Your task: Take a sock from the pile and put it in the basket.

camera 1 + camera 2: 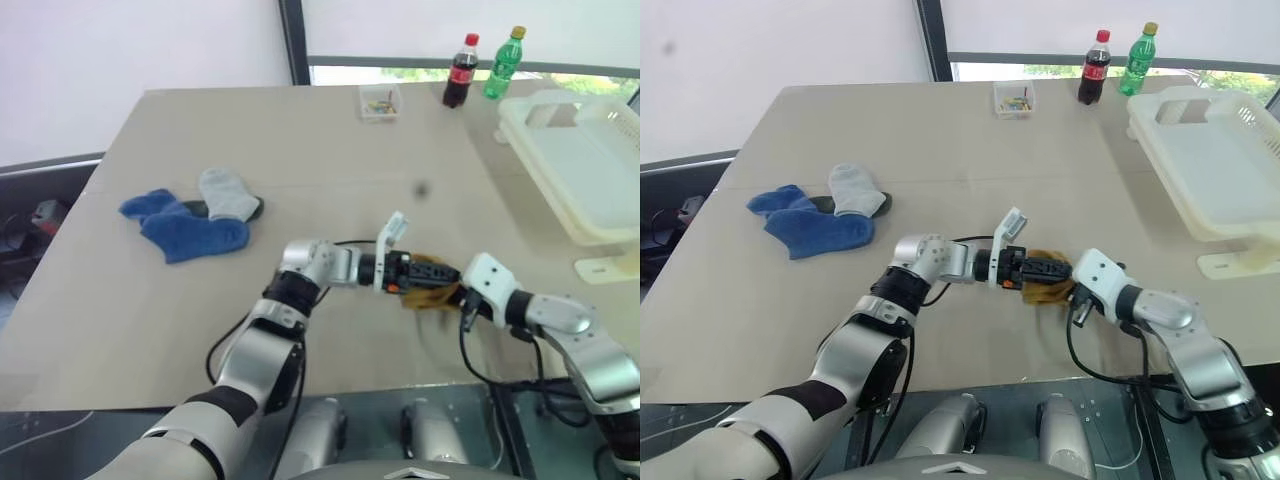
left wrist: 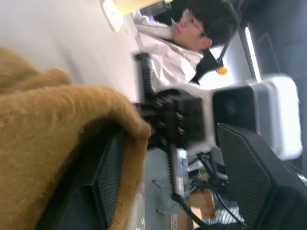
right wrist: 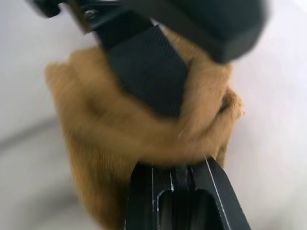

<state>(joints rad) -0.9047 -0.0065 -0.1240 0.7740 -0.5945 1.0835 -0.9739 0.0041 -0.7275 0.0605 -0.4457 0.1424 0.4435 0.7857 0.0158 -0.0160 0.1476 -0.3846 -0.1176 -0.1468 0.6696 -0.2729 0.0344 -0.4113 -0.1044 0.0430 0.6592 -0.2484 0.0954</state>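
A mustard-yellow sock (image 1: 432,293) hangs just above the table top, between my two grippers. My right gripper (image 1: 449,294) comes in from the right and is shut on the sock (image 3: 96,124). My left gripper (image 1: 425,271) points right with its jaws open. The sock (image 2: 48,134) drapes over one of its fingers (image 2: 110,163), while the other finger (image 2: 254,177) stands free. The pile (image 1: 190,225) lies at the table's left, blue socks with a grey-white sock (image 1: 228,192) on top. The white basket (image 1: 600,185) sits at the far right edge.
A small clear box (image 1: 380,101), a cola bottle (image 1: 461,72) and a green bottle (image 1: 504,63) stand along the far edge. A white plastic piece (image 1: 605,268) lies below the basket. A person (image 2: 192,33) stands off to my right.
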